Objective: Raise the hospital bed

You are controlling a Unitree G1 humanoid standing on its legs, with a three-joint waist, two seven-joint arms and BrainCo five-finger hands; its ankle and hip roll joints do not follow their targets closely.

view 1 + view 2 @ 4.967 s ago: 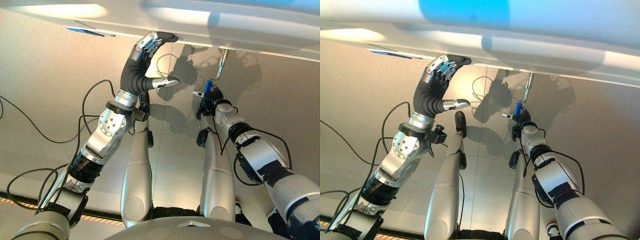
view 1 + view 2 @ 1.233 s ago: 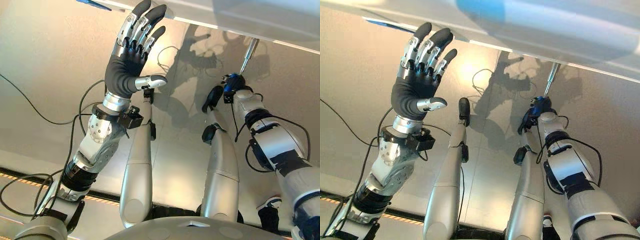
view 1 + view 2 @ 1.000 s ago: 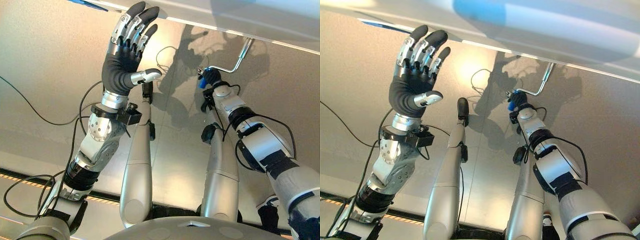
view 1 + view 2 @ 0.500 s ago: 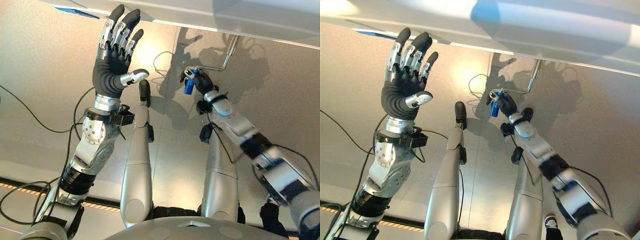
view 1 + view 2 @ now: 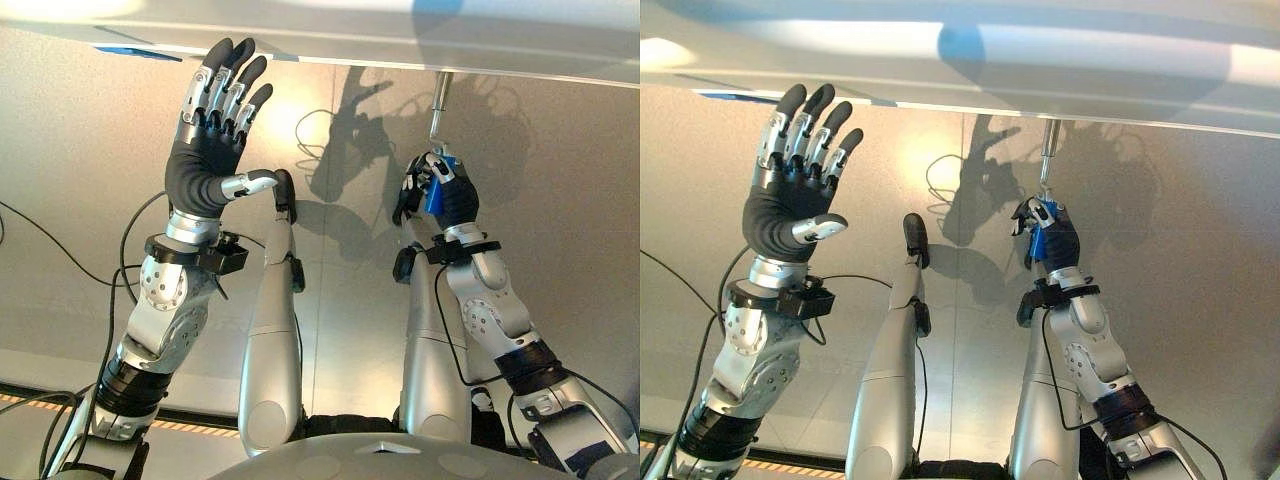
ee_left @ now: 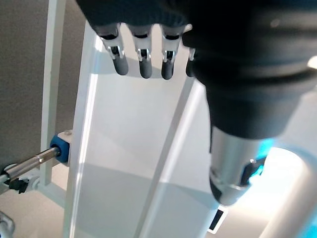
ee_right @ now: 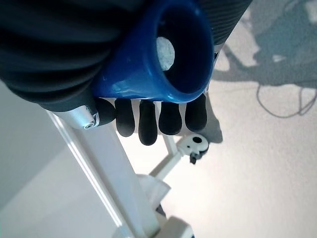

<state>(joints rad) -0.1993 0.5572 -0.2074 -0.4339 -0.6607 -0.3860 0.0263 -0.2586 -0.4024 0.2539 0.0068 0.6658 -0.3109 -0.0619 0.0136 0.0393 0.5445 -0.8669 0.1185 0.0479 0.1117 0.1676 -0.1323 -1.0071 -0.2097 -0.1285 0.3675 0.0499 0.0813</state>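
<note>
The white hospital bed frame [image 5: 330,45] runs across the top above me. A silver crank rod [image 5: 437,105] hangs from its edge and ends in a blue handle [image 5: 436,195]. My right hand [image 5: 458,203] is shut on that handle, straight below the rod. The right wrist view shows the blue handle [image 7: 163,54] in the palm with the fingers [image 7: 148,126] curled round it. My left hand [image 5: 205,160] is raised to the left, open with straight fingers, just below the bed's edge and holding nothing. In the left wrist view the crank rod [image 6: 34,161] enters a blue bushing [image 6: 63,148] on the frame.
A blue label [image 5: 125,50] sits on the bed's edge above my left hand. White frame bars [image 6: 79,148] run under the bed. A white bed post [image 7: 106,168] and a small white bracket [image 7: 194,144] stand over the beige floor [image 5: 560,230].
My right hand has swung the blue handle round from the left of the rod to straight below it. The left hand stays open and has shifted slightly left.
</note>
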